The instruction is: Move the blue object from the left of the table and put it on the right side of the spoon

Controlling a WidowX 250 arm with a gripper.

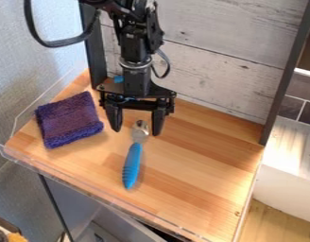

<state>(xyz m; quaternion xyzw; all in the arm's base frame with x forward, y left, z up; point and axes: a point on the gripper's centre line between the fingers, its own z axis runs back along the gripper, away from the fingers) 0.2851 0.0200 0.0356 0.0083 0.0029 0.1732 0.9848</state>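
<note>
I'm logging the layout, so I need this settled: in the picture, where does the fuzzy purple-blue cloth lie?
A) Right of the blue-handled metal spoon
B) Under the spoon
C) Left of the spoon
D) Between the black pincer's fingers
C: the cloth lies on the wooden tabletop, left of the spoon and apart from it.

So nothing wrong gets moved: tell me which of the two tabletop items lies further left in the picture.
The squarish, fuzzy purple-blue cloth, left of the gripper. The other item, the slim blue-handled spoon, lies to the cloth's right.
</note>
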